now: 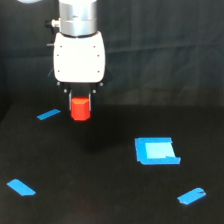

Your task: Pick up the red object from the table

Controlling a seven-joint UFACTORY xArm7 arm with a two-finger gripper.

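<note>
The red object (80, 109) is a small red-orange stubby block held between the short dark fingers under the white gripper body (79, 56). My gripper (80, 102) is shut on it at the upper left of the exterior view. The block appears to hang a little above the black table (100, 190), with a faint shadow below it; the fingertips are mostly hidden by the block.
A blue square patch (156, 151) lies at the exterior view's right of centre. Blue tape strips lie at the left near the gripper (48, 114), at the lower left (21, 187) and at the lower right (192, 196). A dark backdrop stands behind.
</note>
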